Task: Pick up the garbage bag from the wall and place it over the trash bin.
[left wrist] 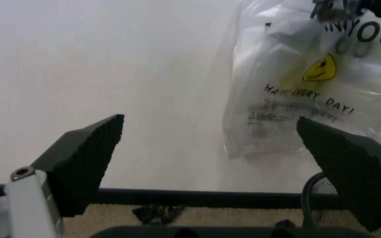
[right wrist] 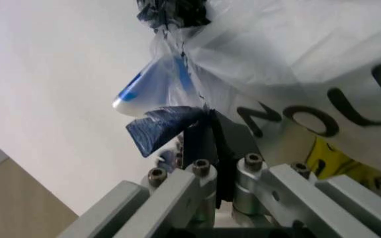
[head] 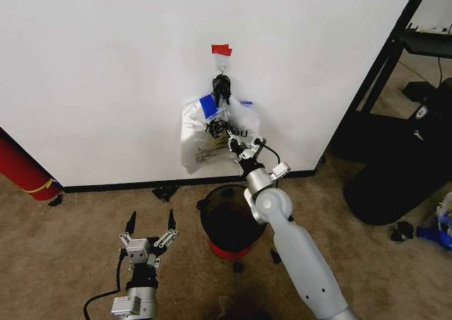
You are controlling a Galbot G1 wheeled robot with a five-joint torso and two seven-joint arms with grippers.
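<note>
The garbage bag (head: 200, 142), whitish crinkly plastic with a yellow smiley and a blue patch, hangs on the white wall (head: 106, 66) from a small hook (head: 222, 70) under a red tape strip (head: 221, 49), bunched below a black knot. My right gripper (head: 226, 133) is raised to the bag's upper middle. In the right wrist view its fingers (right wrist: 204, 136) are pressed together on a strip of dark plastic. The black mesh trash bin (head: 210, 196) with a red base stands on the carpet just below. My left gripper (head: 150, 224) is open, low and left of the bin, facing the bag (left wrist: 296, 99).
A red cylinder (head: 21, 168) leans at the wall's left end. A large black bag-like bulk (head: 402, 172) and a black shelf frame (head: 381, 58) stand to the right. Small dark scraps (head: 166, 191) lie on the carpet by the baseboard.
</note>
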